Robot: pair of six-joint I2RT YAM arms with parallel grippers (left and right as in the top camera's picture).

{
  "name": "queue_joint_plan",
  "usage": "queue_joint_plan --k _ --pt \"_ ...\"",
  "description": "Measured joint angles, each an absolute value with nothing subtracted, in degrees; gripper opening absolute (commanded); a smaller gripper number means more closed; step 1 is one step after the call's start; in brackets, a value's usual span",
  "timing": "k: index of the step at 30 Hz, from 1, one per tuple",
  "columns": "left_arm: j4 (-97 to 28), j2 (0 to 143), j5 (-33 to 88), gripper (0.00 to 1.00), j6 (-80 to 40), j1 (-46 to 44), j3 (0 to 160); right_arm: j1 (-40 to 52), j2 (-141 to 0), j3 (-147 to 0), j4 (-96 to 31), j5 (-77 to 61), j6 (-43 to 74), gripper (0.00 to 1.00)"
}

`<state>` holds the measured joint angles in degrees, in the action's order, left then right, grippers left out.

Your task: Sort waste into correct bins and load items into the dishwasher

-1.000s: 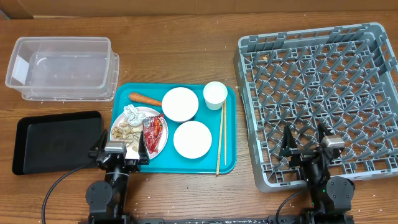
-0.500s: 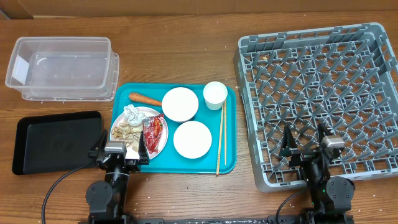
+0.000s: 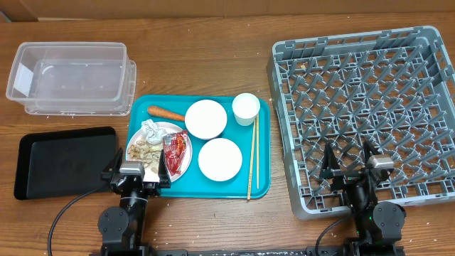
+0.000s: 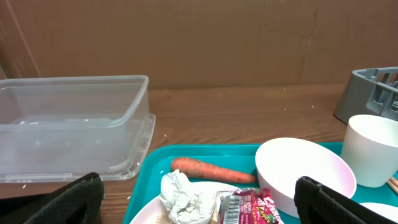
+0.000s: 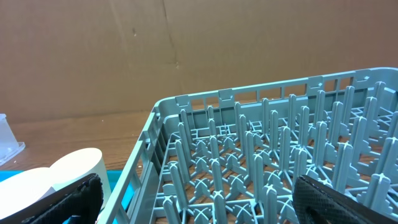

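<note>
Nearest, the left gripper (image 3: 138,173) and right gripper (image 3: 348,165) both gape, holding nothing. Beyond, a teal tray (image 3: 213,188) carries plate (image 3: 173,127) with wrapper (image 3: 176,149), tissue (image 3: 151,129) and scraps (image 3: 144,151), bowls (image 3: 220,158), chopsticks (image 3: 252,160), carrot (image 3: 166,112) and cup (image 3: 246,107). Black tray (image 3: 64,160) lies left, clear tub (image 3: 71,75) far left, rack (image 3: 355,41) right.

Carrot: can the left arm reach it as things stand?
Probably yes. The carrot lies uncovered on the teal tray, straight ahead of the left gripper, whose fingers are open. The tissue and a bowl sit close beside it, so little room.
</note>
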<state>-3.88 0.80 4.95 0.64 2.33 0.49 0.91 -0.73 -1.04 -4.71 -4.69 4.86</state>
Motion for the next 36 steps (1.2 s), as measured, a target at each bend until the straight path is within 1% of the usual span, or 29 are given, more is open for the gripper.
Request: queue_joint_plan --k 9,15,18,20,25,31,36 --pt "-3.9 0.8 5.0 1.00 0.6 2.3 0.5 0.9 -0.7 -1.0 -4.7 -4.7 5.0 1.00" --pt "-4.4 0.8 4.9 1.00 -1.6 2.3 0.5 0.9 -0.7 -1.0 -5.0 -4.7 6.5 1.00" --pt "-6.9 0.8 4.9 1.00 -2.9 2.3 1.5 0.9 -0.8 -1.2 -8.1 -4.7 6.9 1.00" --pt "-11.4 0.8 4.9 1.00 -3.3 2.3 3.6 0.9 -1.0 -2.4 -10.6 -4.6 6.9 1.00" --pt "-20.8 1.5 4.9 1.00 -4.1 2.3 9.9 0.9 -3.7 -10.4 -17.6 -4.6 7.1 1.00" --pt "-29.1 7.0 4.7 1.00 -4.3 2.3 20.8 0.9 -11.9 -25.3 -28.2 -4.6 7.3 1.00" --pt "-37.3 18.1 5.0 1.00 -4.3 2.3 32.3 0.9 -22.6 -37.2 -38.7 -4.6 7.3 1.00"
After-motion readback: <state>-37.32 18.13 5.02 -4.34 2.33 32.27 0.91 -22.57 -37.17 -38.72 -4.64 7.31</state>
